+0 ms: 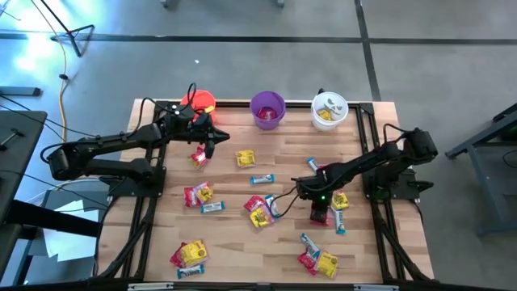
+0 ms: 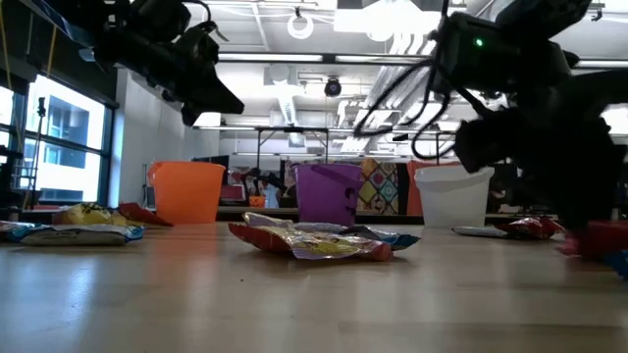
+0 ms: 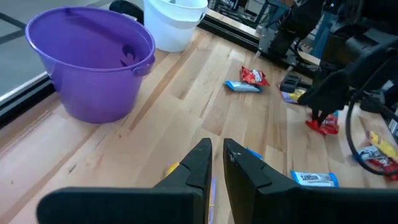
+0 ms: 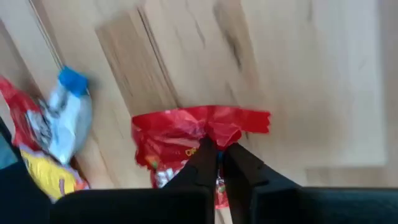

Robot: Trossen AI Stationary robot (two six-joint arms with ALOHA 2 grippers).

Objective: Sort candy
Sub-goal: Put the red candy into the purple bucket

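Note:
Candy lies scattered over the wooden table: red, yellow and blue-and-white packets. My right gripper points steeply down at the table's right side, shut on a red candy packet, also seen as the red packet in the left wrist view. My left gripper hangs shut above the far left of the table, over a red and yellow candy, with nothing between its fingers. Yellow candy lies in the white cup. My right gripper pinches the red packet between its two fingers, near one sealed end, where the wrapper puckers. The fingers come from above, slanting down. The packet lies flat on the wood below them.
An orange-red cup, a purple cup and the white cup stand in a row along the far edge. Other candy lies close to the right gripper, a blue-and-white bar among it. Cables hang from the right arm.

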